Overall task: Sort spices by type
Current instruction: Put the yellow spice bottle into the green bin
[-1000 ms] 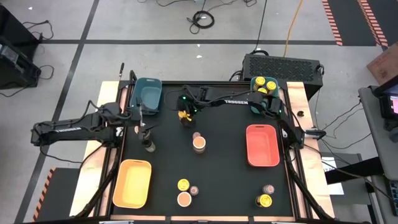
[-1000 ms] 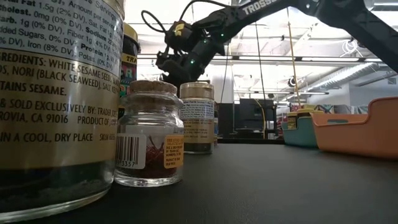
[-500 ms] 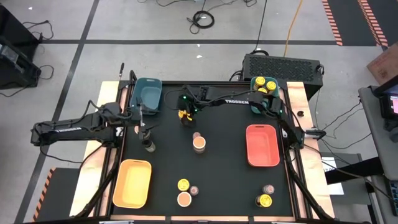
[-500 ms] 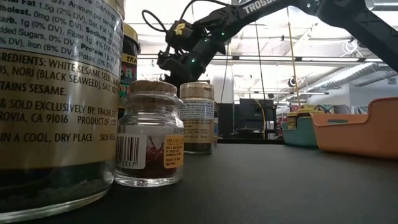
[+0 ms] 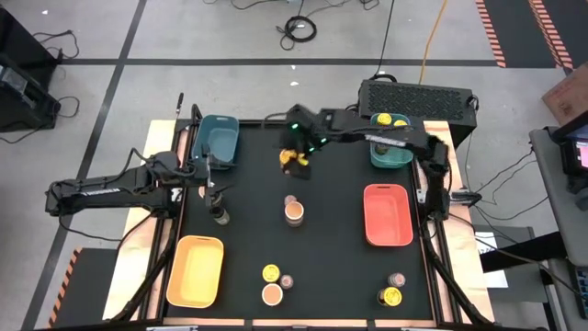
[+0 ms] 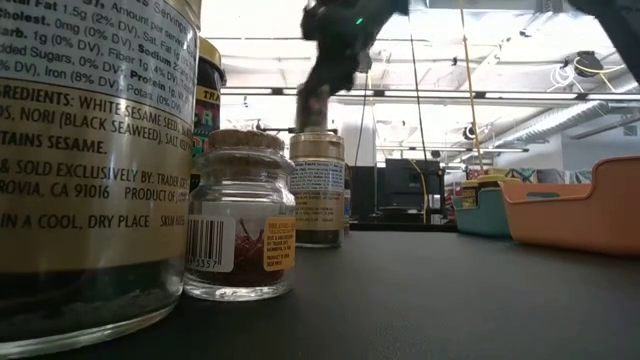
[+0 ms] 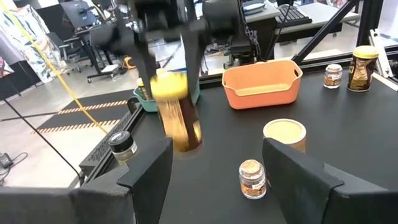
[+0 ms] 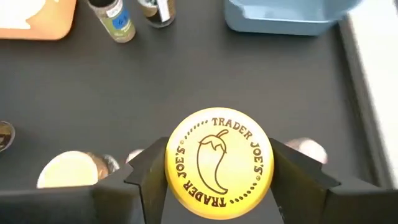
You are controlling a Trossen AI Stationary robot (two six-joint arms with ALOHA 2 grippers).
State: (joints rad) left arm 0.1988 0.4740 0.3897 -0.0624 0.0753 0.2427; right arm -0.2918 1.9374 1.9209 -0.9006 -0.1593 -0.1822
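At the bottom edge of the table (image 5: 331, 230) in the high view stand five jars: a yellow-lidded jar (image 5: 270, 273) with a tan-lidded jar (image 5: 272, 294) and a tiny jar (image 5: 287, 281) beside it at lower centre, and at lower right another yellow-lidded one (image 5: 391, 297) with a tiny jar (image 5: 396, 279) just above it. At mid-frame sit a second tan-lidded jar (image 5: 294, 212) and a third tiny jar (image 5: 290, 199).

The left tool (image 5: 217, 195) hangs at centre left, above a dark-lidded jar (image 5: 220, 215); its fingers stand apart around nothing.

Above centre, the right tool (image 5: 296, 158) is clamped on a yellow-lidded spice jar (image 8: 219, 163), held clear of the table; the right wrist view shows both fingers against the lid's sides.

Four trays: yellow (image 5: 196, 269) lower left, orange (image 5: 387, 214) right, dark teal (image 5: 219, 139) upper left, and a green tray (image 5: 390, 147) upper right holding at least two yellow lids.

In my judgement the step is to carry this jar to the green tray. Keep it upright, lift it over the rim, lower it into a free spot beside the other lids, and release only once it rests.
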